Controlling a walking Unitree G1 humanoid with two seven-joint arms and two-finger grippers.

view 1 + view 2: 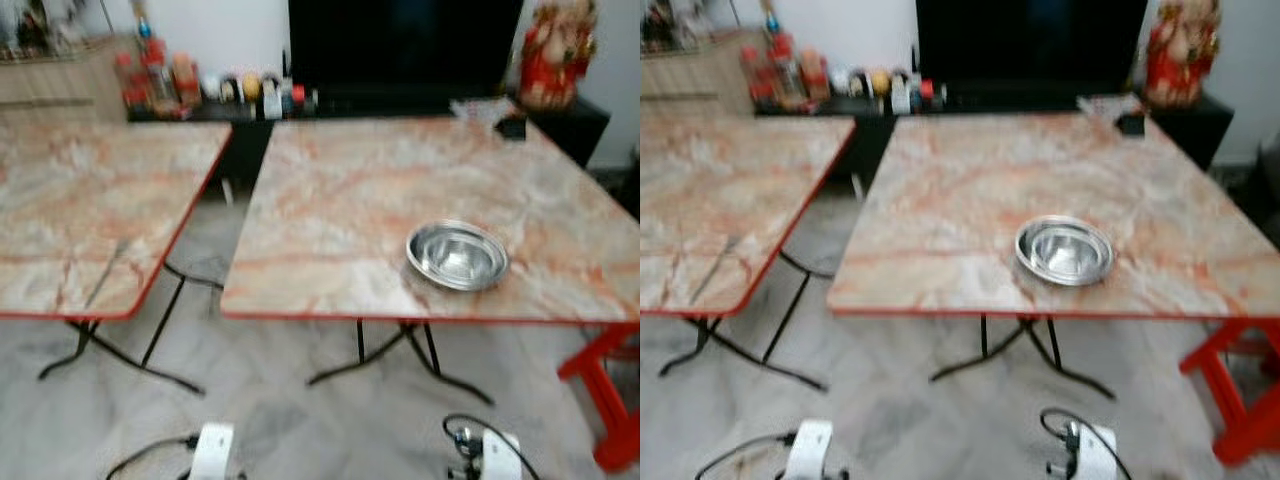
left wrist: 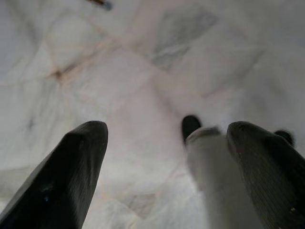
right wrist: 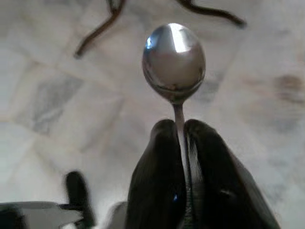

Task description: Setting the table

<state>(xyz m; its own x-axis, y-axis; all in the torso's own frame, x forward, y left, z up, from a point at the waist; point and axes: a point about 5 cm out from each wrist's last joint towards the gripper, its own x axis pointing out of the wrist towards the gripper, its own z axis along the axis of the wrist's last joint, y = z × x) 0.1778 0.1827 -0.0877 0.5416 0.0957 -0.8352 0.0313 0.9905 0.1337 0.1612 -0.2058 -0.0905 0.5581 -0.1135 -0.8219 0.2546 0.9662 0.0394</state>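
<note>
The right hand (image 3: 178, 157) is pinched tight on the stem of a spoon (image 3: 174, 57), bowl end pointing out beyond the fingertips, with pale marble floor (image 3: 57, 95) beneath it; the arm hangs low, so the spoon is nowhere near a surface yet. The left hand (image 2: 167, 157) hangs idle with its fingers spread wide and nothing between them, also over the floor. Straight ahead at twelve o'clock stands the nearer bench (image 1: 360, 190), a marble-patterned top with a red edge on black folding legs, and on it sits a steel bowl (image 1: 457, 255) close to the near edge, a little toward one o'clock. A second bench (image 1: 90, 210) of the same kind stands off at ten o'clock, apart from the first with a gap of floor between them. Beyond both, at twelve, a dark television (image 1: 400, 45) sits on a low cabinet with small jars and bottles (image 1: 160, 80) beside it, and a red and gold figurine (image 1: 555, 50) at one o'clock. A red stool leg (image 1: 605, 400) pokes in at four o'clock. To my eye the job now is to bring the spoon up and lay it just beside the bowl. Doing that well probably means stepping in squarely, lifting the arm clear of the red edge, lowering the spoon flat on the bare top beside the bowl without knocking its rim, and only then easing the grip.
</note>
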